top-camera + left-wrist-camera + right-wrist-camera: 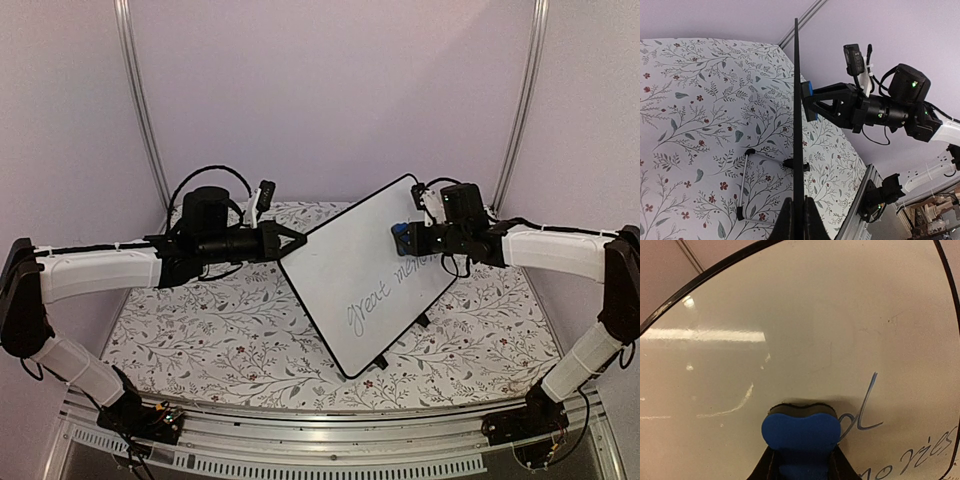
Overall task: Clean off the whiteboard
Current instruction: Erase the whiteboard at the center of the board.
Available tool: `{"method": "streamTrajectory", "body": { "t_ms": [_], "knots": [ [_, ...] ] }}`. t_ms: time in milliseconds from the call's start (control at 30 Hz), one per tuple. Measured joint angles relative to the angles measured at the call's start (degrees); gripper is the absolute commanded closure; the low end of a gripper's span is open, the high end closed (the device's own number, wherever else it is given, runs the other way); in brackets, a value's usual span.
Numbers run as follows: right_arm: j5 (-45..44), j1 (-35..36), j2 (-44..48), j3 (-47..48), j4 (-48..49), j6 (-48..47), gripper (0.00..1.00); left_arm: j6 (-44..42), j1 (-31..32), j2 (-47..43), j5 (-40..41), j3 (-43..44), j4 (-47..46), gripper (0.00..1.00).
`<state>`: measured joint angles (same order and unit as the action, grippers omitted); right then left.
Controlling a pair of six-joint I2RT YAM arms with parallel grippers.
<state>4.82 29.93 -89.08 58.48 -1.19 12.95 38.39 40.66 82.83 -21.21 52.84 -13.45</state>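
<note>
The whiteboard (345, 275) is tilted up off the table, with cursive writing (385, 300) along its lower right part. My left gripper (291, 243) is shut on its left edge. In the left wrist view the board (798, 125) shows edge-on as a black line, clamped between my left gripper's (799, 217) fingers. My right gripper (408, 238) is shut on a blue eraser (401, 236), which presses against the board's upper right face. In the right wrist view the eraser (801, 432) sits in my right gripper (801, 462), flat on the whiteboard (790, 315), just left of a written "d" (865, 412).
A floral cloth (200, 330) covers the table. The board's wire stand (742, 187) and small black feet (380, 362) hang under it. An aluminium rail (330, 440) runs along the near edge. Frame posts (145, 110) rise at the back corners.
</note>
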Motion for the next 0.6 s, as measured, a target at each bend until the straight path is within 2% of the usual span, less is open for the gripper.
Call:
{"method": "streamTrajectory", "body": {
  "t_ms": [367, 600],
  "knots": [
    [-0.4, -1.2, 2.8, -8.5, 3.3, 0.2, 0.85, 0.0, 0.0, 0.0, 0.2, 0.0, 0.1, 1.0],
    [-0.4, -1.5, 3.1, -9.4, 3.3, 0.6, 0.85, 0.1, 0.0, 0.0, 0.2, 0.0, 0.1, 1.0]
  ]
}}
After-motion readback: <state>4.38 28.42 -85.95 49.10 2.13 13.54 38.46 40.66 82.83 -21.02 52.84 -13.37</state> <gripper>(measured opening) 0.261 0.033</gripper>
